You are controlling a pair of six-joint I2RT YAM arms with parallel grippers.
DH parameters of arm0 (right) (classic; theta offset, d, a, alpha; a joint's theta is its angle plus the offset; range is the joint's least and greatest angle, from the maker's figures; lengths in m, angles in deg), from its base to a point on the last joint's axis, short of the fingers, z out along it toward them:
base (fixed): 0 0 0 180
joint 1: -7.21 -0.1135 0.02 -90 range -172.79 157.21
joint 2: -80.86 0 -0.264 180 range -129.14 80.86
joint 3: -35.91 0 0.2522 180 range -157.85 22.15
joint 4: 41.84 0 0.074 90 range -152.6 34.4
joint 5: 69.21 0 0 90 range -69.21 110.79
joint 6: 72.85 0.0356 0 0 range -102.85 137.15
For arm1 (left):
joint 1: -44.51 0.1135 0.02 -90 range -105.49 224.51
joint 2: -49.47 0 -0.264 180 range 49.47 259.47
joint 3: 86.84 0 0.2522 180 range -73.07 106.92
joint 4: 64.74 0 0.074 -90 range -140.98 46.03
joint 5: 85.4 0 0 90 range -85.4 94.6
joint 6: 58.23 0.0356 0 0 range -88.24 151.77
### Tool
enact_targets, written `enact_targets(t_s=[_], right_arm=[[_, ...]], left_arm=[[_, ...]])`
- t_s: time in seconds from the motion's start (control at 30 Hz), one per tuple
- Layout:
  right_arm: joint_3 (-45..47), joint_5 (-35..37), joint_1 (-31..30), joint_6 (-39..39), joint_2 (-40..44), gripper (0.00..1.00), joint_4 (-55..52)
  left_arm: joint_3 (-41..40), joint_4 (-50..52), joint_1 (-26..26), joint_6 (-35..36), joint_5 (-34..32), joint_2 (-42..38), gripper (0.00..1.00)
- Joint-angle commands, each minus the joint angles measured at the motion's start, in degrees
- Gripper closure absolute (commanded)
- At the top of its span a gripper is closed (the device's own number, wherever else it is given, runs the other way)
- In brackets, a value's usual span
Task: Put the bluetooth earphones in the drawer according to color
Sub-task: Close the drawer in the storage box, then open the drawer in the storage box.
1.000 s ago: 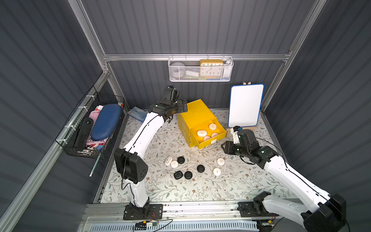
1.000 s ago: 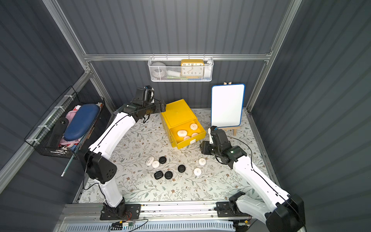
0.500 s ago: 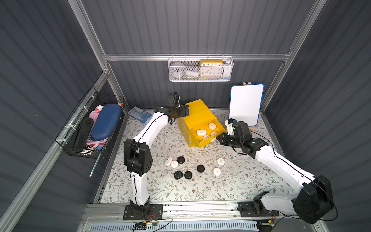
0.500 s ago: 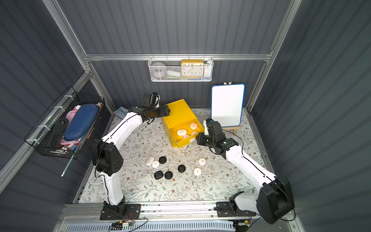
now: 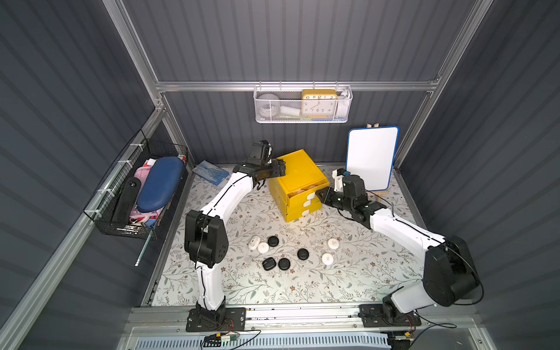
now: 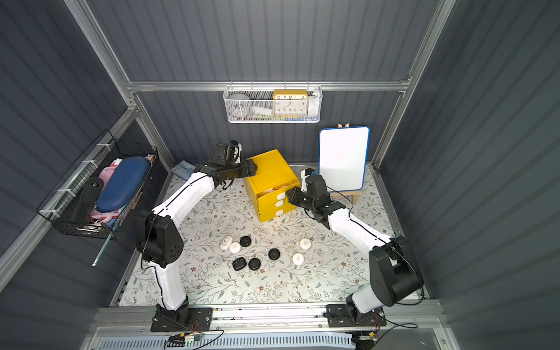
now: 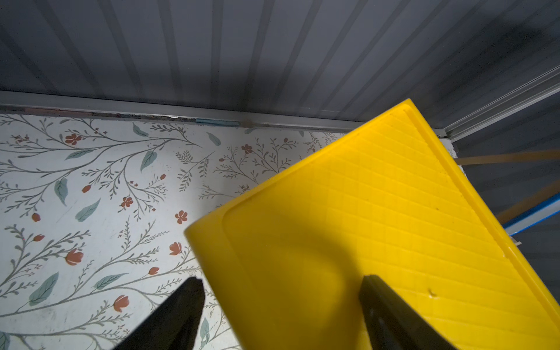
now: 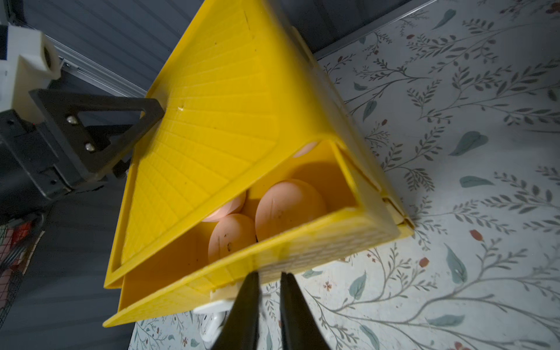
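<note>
Floral desk [image 5: 303,288]: pink earphones [image 8: 288,206] in yellow cabinet [image 5: 298,169] top drawer [image 8: 318,239], almost closed. Right claw [image 8: 269,274] pressed together at its front, left claw [image 7: 280,278] spread behind cabinet. Next: push home.

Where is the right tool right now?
In both top views the shut right tool sits at the front of the yellow plastic drawer box's partly open top drawer, near the blue-framed whiteboard.

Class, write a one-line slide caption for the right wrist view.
Shut right gripper at the front of the partly open top drawer of the yellow cabinet, pale pink earphone cases inside.
</note>
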Motion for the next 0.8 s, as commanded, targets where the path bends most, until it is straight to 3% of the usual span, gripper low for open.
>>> enact_targets(t_s=[0.0,0.2,0.4,0.6,0.77], right_arm=[[-2.0,-2.7,0.22,4.15,-2.94,0.81,9.64],[-3.23,-4.51,0.18,7.17,-7.36,0.8,13.92],[1.19,-2.89,0.18,5.49,-2.73,0.78,12.39],[7.84,-4.12,0.26,2.95,1.62,0.64,11.18],[10.4,-7.08,0.22,1.74,-0.01,0.46,13.58]], left_arm=[[-2.89,2.94,-0.23,1.12,1.59,-0.78,0.15],[-3.57,2.23,-0.24,1.12,3.59,-1.52,0.15],[-4.63,2.03,-0.24,1.21,5.09,-4.79,0.1],[-8.88,0.16,-0.23,0.74,6.79,-11.83,0.01],[-14.73,-2.34,-0.23,0.42,10.3,-15.88,0.01]])
